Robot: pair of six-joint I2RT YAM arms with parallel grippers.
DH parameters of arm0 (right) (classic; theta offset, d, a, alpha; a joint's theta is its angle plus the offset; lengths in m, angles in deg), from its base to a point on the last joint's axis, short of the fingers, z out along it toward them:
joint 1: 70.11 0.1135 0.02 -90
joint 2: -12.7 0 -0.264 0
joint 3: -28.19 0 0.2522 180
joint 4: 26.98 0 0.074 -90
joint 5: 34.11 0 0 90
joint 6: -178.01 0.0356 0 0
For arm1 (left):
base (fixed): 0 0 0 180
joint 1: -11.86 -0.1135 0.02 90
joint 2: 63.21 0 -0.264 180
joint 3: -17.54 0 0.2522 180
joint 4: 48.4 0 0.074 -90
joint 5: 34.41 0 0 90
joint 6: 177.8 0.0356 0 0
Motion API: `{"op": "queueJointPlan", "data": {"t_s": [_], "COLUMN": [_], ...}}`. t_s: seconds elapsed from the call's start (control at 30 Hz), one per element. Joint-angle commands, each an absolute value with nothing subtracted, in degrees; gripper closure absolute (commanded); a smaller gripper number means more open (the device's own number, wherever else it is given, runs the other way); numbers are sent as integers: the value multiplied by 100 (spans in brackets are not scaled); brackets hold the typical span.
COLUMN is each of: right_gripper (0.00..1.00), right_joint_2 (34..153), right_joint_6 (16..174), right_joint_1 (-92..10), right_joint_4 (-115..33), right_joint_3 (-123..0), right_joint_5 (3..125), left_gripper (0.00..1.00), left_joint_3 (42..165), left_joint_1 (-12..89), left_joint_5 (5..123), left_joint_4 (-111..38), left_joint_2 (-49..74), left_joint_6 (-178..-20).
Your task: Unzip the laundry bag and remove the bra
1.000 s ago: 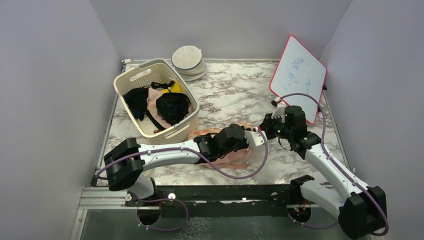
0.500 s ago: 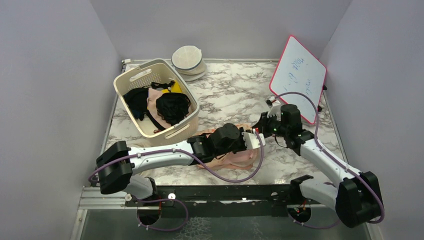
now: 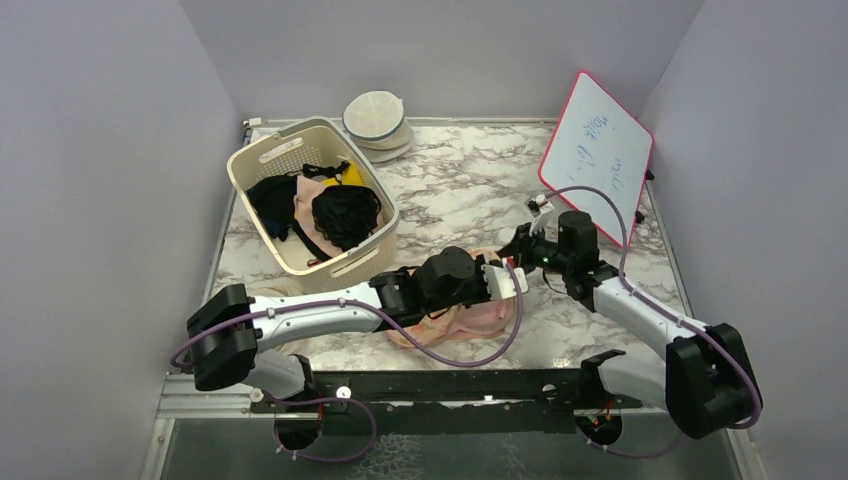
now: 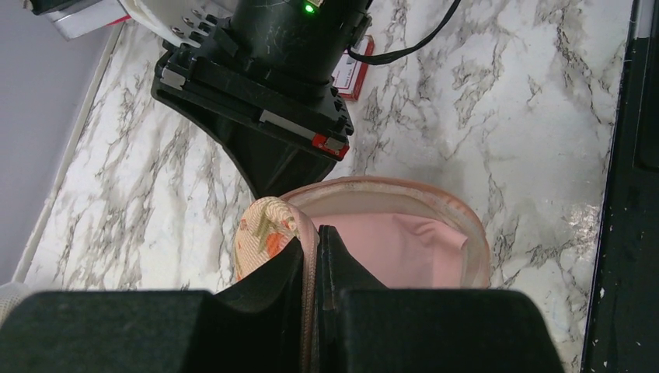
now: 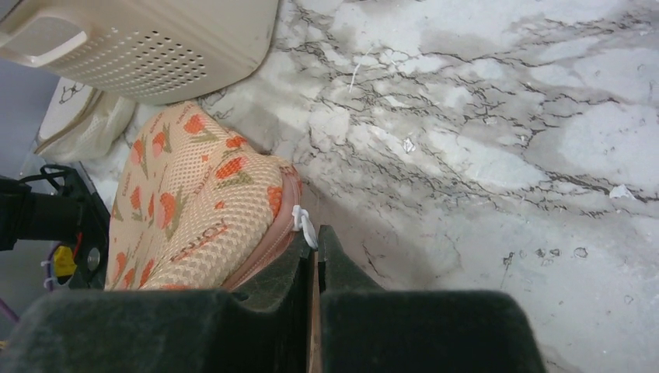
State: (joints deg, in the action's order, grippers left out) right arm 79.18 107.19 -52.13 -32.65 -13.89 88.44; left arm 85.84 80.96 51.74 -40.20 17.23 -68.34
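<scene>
Left wrist view: the laundry bag (image 4: 266, 227) is clamped at its edge between the left jaws, and likewise between the right jaws.

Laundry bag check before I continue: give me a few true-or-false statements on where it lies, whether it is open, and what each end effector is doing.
1. The left end effector is closed on the laundry bag at its rim. True.
2. The laundry bag sits inside the basket. False: it lies on the table in front of the basket.
3. The bag is zipped fully shut. False: the left wrist view shows it gaping, with pink lining exposed.
4. The right end effector is closed at the bag's zip edge, next to the white pull. True.
5. The basket is empty. False: it holds black garments.
</scene>
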Motion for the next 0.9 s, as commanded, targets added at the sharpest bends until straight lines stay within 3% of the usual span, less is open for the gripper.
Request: {"op": "queueJointPlan", "data": {"t_s": [0.0, 0.13, 0.37, 0.53, 0.77, 0.87], "right_gripper": [95, 75, 34, 24, 23, 23], "right_joint_2": [7846, 7396, 6565, 5947, 5488, 5353], "right_joint_6": [10935, 11046, 11568, 11737, 11812, 11942], "right_joint_1": [-5227, -5227, -5231, -5227, -5227, -5227], "right_joint_4": [-3652, -4385, -5697, -6092, -6609, -6524], "right_joint_3": [-1533, -1639, -1852, -1844, -1965, -1789], "right_joint_5": [8015, 7500, 6232, 6334, 6904, 7743], "left_gripper": [100, 100, 100, 100, 92, 91], "left_joint_3": [8566, 8735, 9033, 9093, 9219, 9222], "left_joint_1": [8174, 8133, 7956, 7824, 7756, 7719], "left_joint_5": [5066, 4507, 4573, 4662, 4694, 4736], "left_joint_4": [-4440, -4345, -4125, -4125, -3990, -4024], "left_joint_2": [1549, 1830, 2185, 2219, 2383, 2400], "left_joint_6": [-6808, -6961, -7372, -7536, -7623, -7665]}}
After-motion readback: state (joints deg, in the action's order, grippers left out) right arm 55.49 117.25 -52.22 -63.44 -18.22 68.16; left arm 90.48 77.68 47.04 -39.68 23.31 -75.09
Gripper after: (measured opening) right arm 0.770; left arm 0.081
